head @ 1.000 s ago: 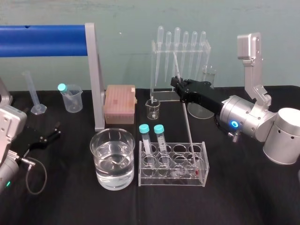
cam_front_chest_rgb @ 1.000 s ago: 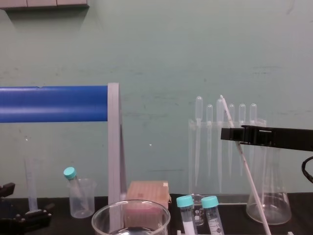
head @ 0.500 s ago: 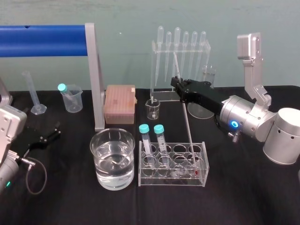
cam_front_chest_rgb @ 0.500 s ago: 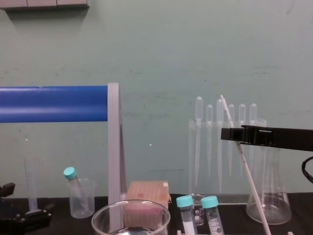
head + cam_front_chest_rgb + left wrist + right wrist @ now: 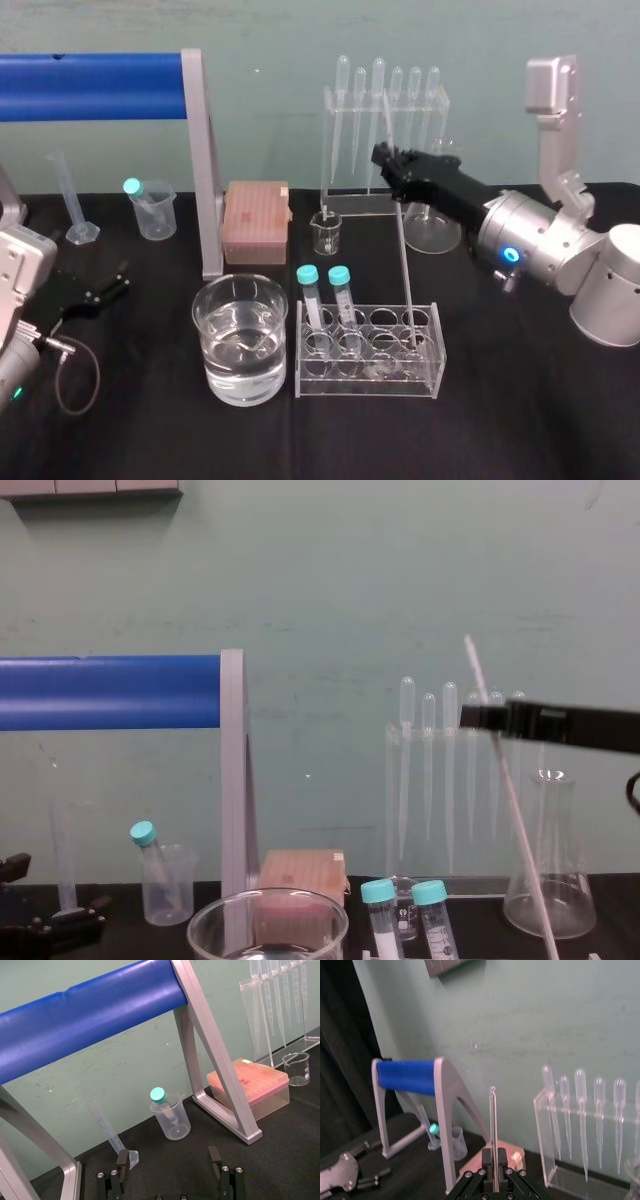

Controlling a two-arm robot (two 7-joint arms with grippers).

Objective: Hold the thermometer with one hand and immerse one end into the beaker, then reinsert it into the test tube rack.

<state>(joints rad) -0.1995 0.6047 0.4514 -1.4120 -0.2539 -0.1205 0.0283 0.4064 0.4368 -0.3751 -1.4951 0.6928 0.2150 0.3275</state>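
Observation:
My right gripper point(image 5: 388, 160) is shut on the thermometer point(image 5: 405, 270), a long thin glass rod, near its upper end. The right wrist view shows both fingers of that gripper point(image 5: 493, 1161) pressed on the thermometer point(image 5: 493, 1120). The rod slants down, and its lower end stands in a right-hand slot of the clear test tube rack point(image 5: 365, 382). In the chest view the gripper point(image 5: 475, 717) reaches in from the right, with the thermometer point(image 5: 515, 820) crossing it. The large beaker point(image 5: 215, 320) of water stands left of the rack. My left gripper point(image 5: 167, 1160) rests open at the table's left point(image 5: 105, 290).
Two teal-capped tubes point(image 5: 325, 295) stand in the rack's left slots. Behind are a pipette stand point(image 5: 385, 110), a small glass beaker point(image 5: 326, 232), a conical flask point(image 5: 435, 225) and a pink tip box point(image 5: 256, 222). A blue-barred frame point(image 5: 200, 160), a plastic cup point(image 5: 152, 212) and a measuring cylinder point(image 5: 72, 200) stand at left.
My right gripper has risen and shifted slightly right with the thermometer, which now stands higher and more upright in the rack. The left arm has not moved.

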